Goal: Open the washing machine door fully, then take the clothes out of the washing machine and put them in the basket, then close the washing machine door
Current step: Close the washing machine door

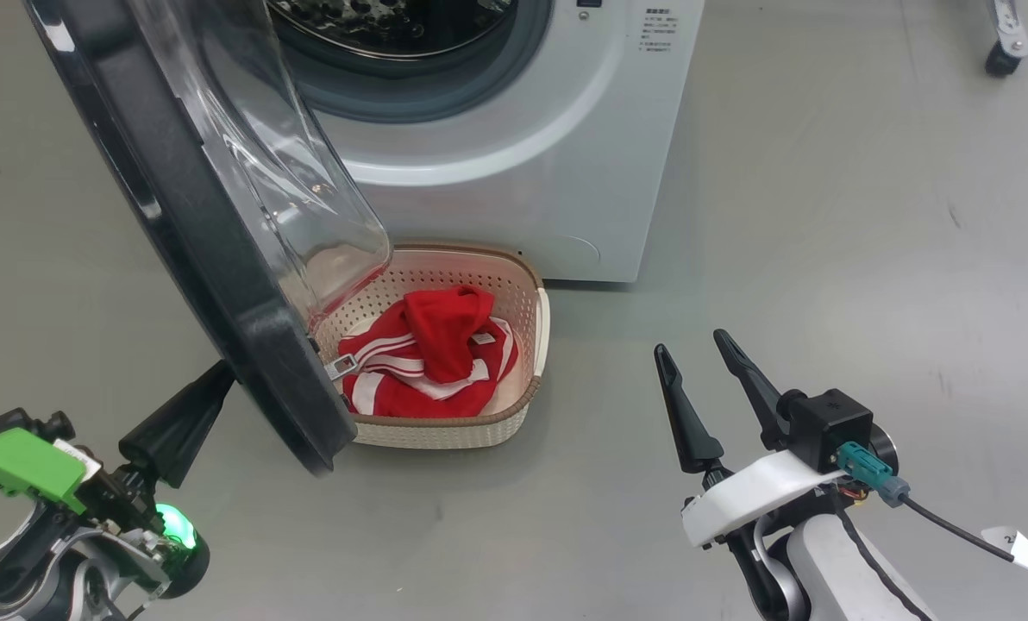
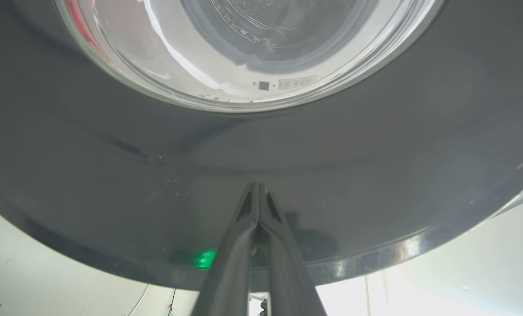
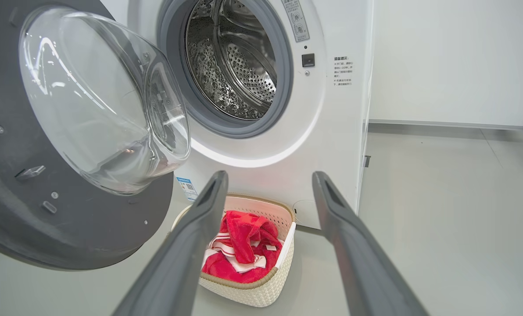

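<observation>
The washing machine (image 1: 523, 155) stands at the top of the head view, its steel drum (image 3: 235, 61) showing bare. The washing machine door (image 1: 264, 371) is swung out toward me on the left, glass bowl facing the machine. My left gripper (image 1: 225, 373) is shut with nothing in it, its tip (image 2: 258, 188) against the outer black face of the door (image 2: 375, 175) near the rim. The basket (image 1: 445, 431) sits on the floor in front of the machine, with the red clothes (image 1: 436, 345) in it. My right gripper (image 1: 691, 342) stands open to the basket's right, holding nothing; in its own wrist view the gripper (image 3: 270, 175) frames the basket (image 3: 252, 294) and clothes (image 3: 244, 245).
Grey floor spreads to the right of the machine. A caster wheel (image 1: 1001, 52) stands at the far right. A white wall (image 3: 441, 57) runs behind the machine. A cable with a white tag (image 1: 1018, 548) trails from my right wrist.
</observation>
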Available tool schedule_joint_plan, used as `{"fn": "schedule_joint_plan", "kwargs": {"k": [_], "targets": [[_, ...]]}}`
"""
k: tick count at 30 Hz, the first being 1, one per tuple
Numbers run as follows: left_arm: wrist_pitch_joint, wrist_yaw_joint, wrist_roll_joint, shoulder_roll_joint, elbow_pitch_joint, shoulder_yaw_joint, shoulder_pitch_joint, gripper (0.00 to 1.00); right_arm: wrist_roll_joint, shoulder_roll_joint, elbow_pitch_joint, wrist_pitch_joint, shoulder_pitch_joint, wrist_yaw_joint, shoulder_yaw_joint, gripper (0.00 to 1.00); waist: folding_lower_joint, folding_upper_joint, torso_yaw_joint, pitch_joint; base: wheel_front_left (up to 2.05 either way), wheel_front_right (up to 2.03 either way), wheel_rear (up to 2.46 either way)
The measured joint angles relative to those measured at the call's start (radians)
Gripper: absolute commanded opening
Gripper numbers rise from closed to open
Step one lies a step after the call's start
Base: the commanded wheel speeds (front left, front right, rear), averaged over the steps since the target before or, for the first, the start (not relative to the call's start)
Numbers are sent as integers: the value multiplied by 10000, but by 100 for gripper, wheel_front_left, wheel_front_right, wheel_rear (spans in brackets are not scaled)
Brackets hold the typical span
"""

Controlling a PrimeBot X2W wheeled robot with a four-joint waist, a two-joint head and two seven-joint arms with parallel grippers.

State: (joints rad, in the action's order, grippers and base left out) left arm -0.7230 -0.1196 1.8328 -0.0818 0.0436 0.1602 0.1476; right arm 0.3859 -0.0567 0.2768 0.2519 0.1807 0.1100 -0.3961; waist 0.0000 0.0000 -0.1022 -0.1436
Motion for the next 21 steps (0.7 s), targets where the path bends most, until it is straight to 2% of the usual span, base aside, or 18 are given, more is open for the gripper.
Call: {"fn": "schedule_joint_plan", "kwargs": {"k": [21], "targets": [[872,-2,52,81,92,33,276,0,102,0,-267,0,211,-173,0,100,0,0,1891,-495,0,0,0]]}}
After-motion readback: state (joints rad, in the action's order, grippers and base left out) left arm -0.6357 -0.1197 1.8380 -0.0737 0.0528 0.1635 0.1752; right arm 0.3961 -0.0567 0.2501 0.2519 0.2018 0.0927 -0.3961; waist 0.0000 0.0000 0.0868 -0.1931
